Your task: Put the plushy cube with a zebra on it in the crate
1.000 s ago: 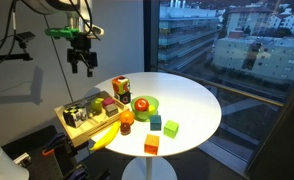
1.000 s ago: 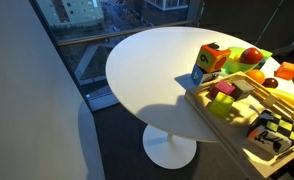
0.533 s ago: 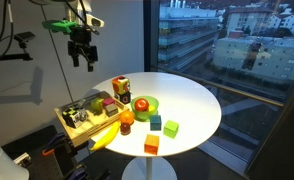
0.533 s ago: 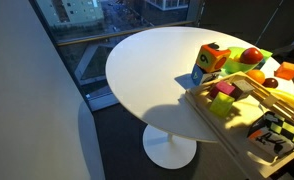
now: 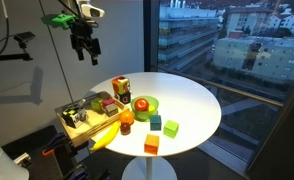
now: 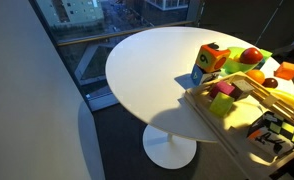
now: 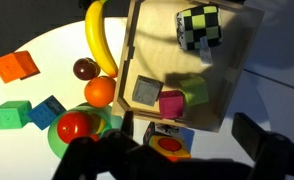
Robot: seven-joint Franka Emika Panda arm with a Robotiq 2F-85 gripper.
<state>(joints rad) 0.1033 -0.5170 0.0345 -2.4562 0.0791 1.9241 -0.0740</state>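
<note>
The plushy cube with a zebra (image 7: 199, 27), pale with black-and-white pattern, lies inside the tan crate (image 7: 243, 60) at one end. It also shows in both exterior views (image 5: 75, 116) (image 6: 270, 132), inside the crate (image 5: 79, 130) (image 6: 201, 101). My gripper (image 5: 85, 50) hangs high above the crate, open and empty; in the wrist view its fingers (image 7: 187, 127) are spread wide with nothing between them. An orange and red plush cube (image 5: 120, 87) (image 6: 207, 62) (image 7: 165, 140) stands on another plush cube beside the crate.
The crate also holds a pink block (image 7: 172, 103), a green block (image 7: 194, 90) and a grey block (image 7: 145, 92). On the round white table (image 5: 192, 100) are a green bowl (image 5: 150, 103) with a red apple (image 7: 75, 127), an orange (image 7: 100, 91), a banana (image 7: 99, 35) and small coloured blocks (image 5: 171, 128).
My gripper has risen higher above the crate and shifted slightly sideways. The zebra cube and the other things have not moved.
</note>
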